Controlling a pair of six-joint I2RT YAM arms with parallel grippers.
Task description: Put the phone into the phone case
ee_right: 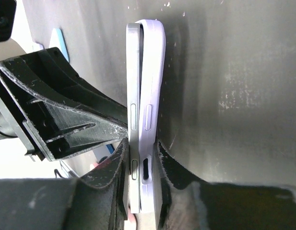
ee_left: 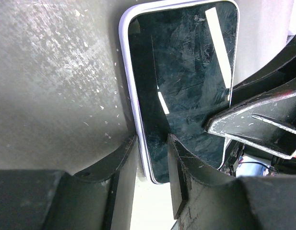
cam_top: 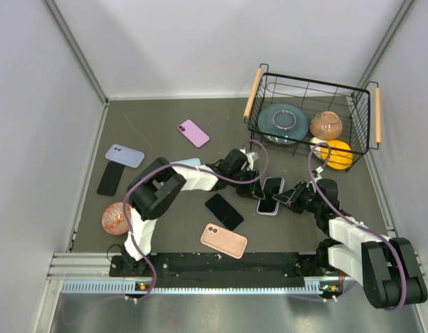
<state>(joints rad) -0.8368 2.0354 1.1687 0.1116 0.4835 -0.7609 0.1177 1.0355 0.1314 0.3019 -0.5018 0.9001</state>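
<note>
The phone (cam_top: 272, 189), black screen up, lies partly in a lilac case (cam_top: 267, 209) at the table's middle right. In the left wrist view the screen (ee_left: 186, 72) takes up the upper middle with the case rim (ee_left: 123, 48) round it. My left gripper (ee_left: 151, 167) is open and straddles the phone's long edge, one finger (ee_left: 179, 163) over the screen and the other beside the case. Seen edge-on, the phone (ee_right: 133, 72) sits proud of the case (ee_right: 153, 72). My right gripper (ee_right: 142, 167) is shut on both, pinching them together. It shows in the top view (cam_top: 284, 198), opposite the left gripper (cam_top: 255, 189).
A black phone (cam_top: 224, 211) and a pink-cased phone (cam_top: 224, 240) lie in front. A purple phone (cam_top: 193, 132), a blue one (cam_top: 124, 155), a black one (cam_top: 109, 178) and a reddish ball (cam_top: 116, 218) lie left. A wire basket (cam_top: 261, 90) with bowls stands back right.
</note>
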